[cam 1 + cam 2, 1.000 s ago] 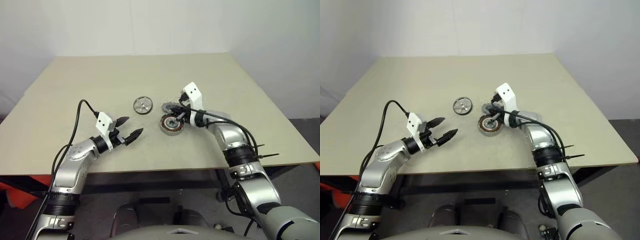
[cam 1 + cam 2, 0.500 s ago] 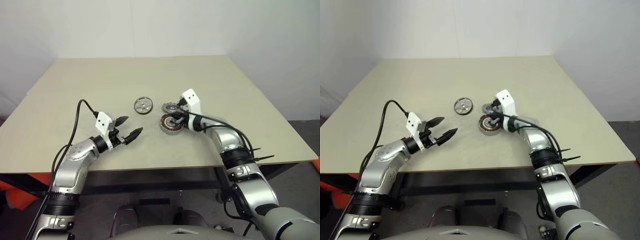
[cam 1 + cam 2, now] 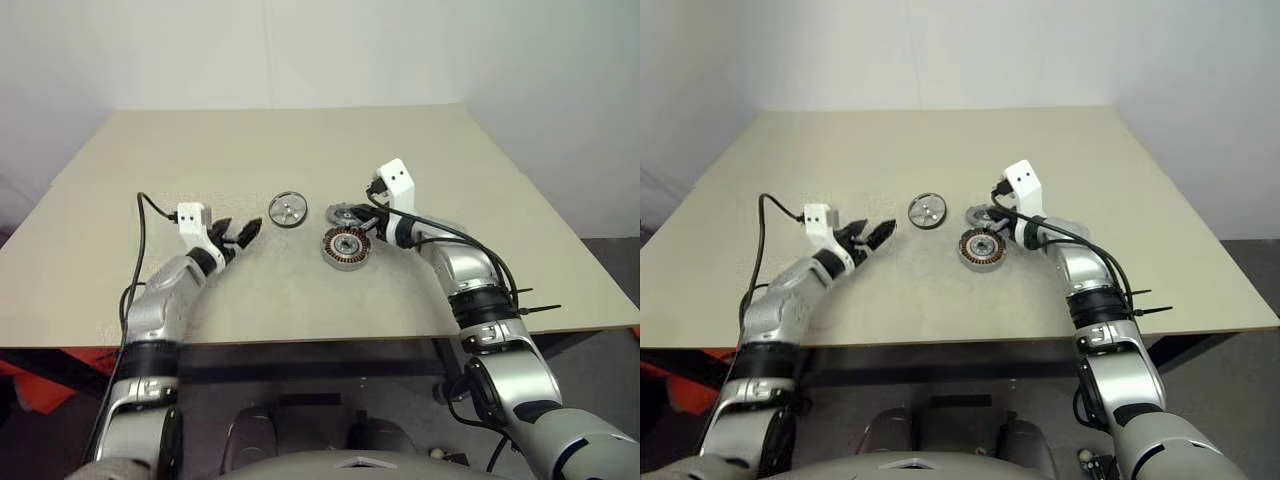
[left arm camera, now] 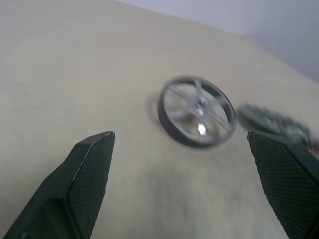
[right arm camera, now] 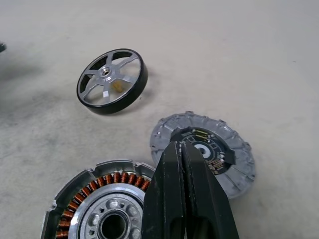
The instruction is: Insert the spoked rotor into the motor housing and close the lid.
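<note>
1. Three round parts are counted on one table point(image 3: 150, 150): one spoked rotor point(image 3: 286, 210), one motor housing point(image 3: 346, 247), one lid point(image 3: 345, 214).
2. The lid is seen just beside the housing; the rotor lies apart.
3. The left gripper point(image 3: 237, 233) is spread wide near the rotor, nothing held.
4. The right gripper point(image 5: 183, 184) is pressed together, empty, above the lid.

Shiny silver metal spoked rotor with dark glossy rim point(image 5: 110, 81); round motor housing point(image 5: 102, 209) with copper wire windings, bright metal centre; dull grey notched metal lid point(image 5: 207, 149); matt beige table point(image 3: 300, 150); textured black plastic pincer fingers point(image 4: 84, 179)
</note>
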Robot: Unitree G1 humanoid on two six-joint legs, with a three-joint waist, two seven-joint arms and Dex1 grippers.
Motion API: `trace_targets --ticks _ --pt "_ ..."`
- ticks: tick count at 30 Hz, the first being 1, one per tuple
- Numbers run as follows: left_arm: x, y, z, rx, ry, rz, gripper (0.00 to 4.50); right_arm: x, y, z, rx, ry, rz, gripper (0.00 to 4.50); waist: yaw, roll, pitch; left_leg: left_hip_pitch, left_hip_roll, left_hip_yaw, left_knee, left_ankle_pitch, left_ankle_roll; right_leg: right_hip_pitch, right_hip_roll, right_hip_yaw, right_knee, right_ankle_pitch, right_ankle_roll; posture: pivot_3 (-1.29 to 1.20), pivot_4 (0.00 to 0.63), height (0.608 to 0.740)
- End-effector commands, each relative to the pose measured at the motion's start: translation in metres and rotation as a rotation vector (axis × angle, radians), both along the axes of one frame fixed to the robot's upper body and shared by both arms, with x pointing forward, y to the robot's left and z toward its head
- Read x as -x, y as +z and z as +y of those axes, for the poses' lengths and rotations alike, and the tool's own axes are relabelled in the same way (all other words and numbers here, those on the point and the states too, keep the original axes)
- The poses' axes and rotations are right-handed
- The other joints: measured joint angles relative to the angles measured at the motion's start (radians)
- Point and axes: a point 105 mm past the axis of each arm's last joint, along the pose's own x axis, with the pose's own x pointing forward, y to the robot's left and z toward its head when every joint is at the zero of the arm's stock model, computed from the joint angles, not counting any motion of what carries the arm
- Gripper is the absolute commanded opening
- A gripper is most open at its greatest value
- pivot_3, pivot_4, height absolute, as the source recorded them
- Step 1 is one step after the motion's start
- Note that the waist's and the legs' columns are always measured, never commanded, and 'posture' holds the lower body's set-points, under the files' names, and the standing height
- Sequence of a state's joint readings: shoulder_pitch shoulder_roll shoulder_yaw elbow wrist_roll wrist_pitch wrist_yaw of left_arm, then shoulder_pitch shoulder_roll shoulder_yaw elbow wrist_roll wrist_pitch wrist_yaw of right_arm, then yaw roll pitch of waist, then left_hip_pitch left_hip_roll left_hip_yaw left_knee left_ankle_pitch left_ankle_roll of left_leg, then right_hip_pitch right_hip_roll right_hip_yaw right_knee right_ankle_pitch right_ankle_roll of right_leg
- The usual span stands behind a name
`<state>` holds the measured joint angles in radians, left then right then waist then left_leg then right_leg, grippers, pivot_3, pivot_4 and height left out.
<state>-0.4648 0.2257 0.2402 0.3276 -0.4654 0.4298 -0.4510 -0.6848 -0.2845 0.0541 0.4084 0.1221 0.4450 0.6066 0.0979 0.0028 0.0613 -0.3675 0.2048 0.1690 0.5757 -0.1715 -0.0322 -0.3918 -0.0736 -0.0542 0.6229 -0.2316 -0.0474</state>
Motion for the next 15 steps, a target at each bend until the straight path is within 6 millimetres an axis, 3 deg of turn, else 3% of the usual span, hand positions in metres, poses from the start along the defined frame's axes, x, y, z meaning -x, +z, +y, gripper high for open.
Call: trace_targets --ticks 1,8,15 --pt "-0.015 0.008 -0.007 0.076 -0.011 0.017 4.5 -0.002 0.029 0.003 -0.023 0.013 -0.099 0.05 0.001 0.0 0.0 0.0 0.0 0.0 0.0 0.0 0.0 0.0 0.0 0.0 0.0 0.0 0.0 0.0 0.0 0.74" --pt "-0.04 -0.013 -0.028 0.092 -0.007 0.185 4.5 -0.003 0.035 0.001 -0.036 -0.001 -0.119 0.05 0.003 0.0 0.0 0.0 0.0 0.0 0.0 0.0 0.0 0.0 0.0 0.0 0.0 0.0 0.0 0.0 0.0 0.74" --pt "-0.045 -0.031 -0.047 0.065 -0.03 0.313 4.5 -0.003 0.038 -0.003 -0.039 -0.023 -0.131 0.05 0.011 0.0 0.0 0.001 -0.001 -0.001 0.0 0.0 0.001 0.002 -0.001 0.0 -0.001 0.0 0.0 0.0 0.0 0.74"
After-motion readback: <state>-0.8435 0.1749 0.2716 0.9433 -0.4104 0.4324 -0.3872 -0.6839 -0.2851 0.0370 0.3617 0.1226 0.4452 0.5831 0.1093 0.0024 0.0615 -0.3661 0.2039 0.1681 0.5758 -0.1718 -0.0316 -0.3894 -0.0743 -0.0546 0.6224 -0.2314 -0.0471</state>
